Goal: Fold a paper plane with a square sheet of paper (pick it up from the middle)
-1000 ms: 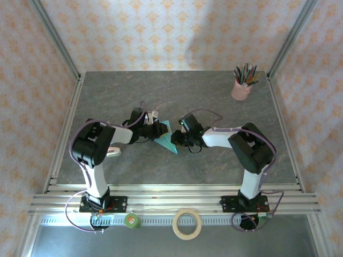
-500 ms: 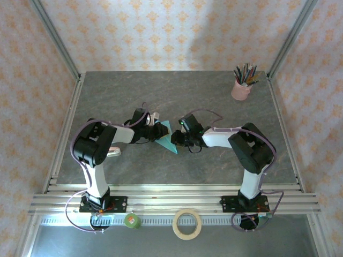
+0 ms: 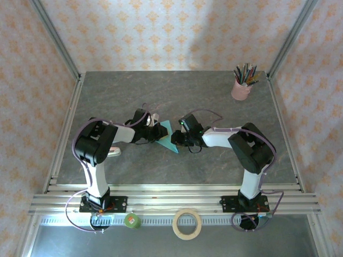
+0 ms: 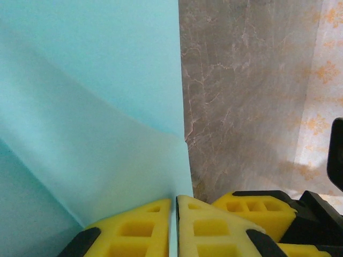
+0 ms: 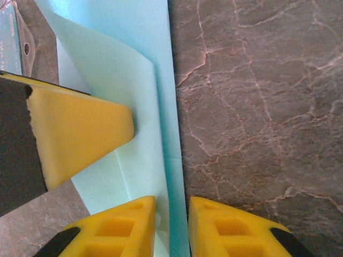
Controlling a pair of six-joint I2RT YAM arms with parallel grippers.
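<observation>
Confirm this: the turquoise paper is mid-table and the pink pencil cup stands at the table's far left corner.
Wrong corner: the pink pencil cup stands at the table's far right corner, as the top external view shows. The turquoise paper is mid-table.

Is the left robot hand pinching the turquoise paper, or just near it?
Touching. In the left wrist view, the left gripper has its yellow fingers squeezed together, and the turquoise sheet of paper runs right into the thin slit between them.
</observation>
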